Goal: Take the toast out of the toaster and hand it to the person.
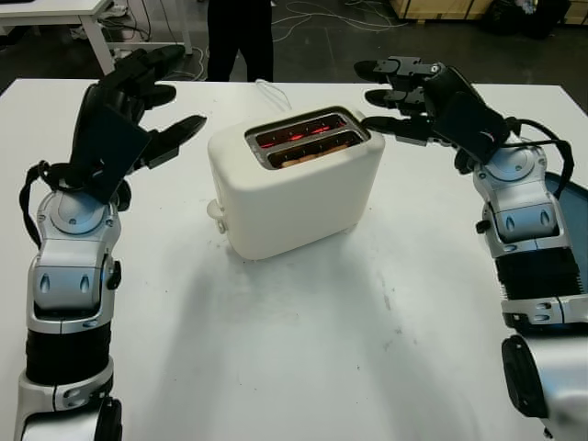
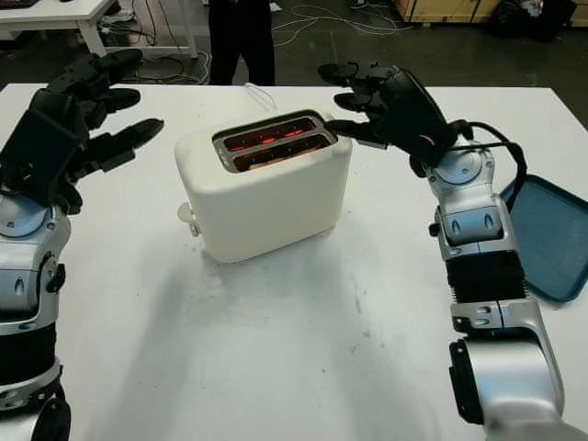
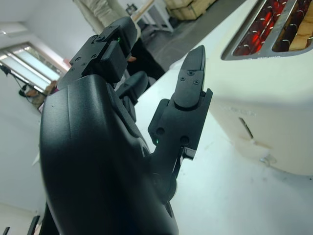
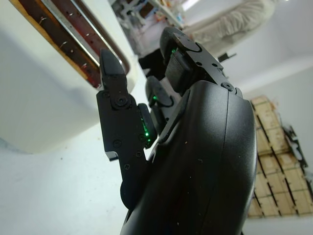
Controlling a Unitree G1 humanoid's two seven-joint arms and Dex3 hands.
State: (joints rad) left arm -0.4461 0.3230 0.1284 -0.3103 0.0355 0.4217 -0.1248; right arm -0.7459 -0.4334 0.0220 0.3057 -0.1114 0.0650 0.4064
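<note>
A cream toaster (image 1: 294,184) stands mid-table with two slots glowing red inside. A slice of toast (image 1: 308,152) sits low in the nearer slot, its top edge just showing; it also appears as toast (image 3: 304,35) in the left wrist view. My left hand (image 1: 152,106) is raised left of the toaster, open, a short gap away. My right hand (image 1: 390,96) hovers by the toaster's far right corner, open, its lowest finger almost over the slot end. A person (image 1: 239,37) in dark trousers stands behind the table.
A dark blue tray (image 2: 542,234) lies on the table's right edge beside my right forearm. A white cable (image 1: 273,92) runs from behind the toaster. The table's near half (image 1: 303,349) is bare white. Desks and boxes stand beyond.
</note>
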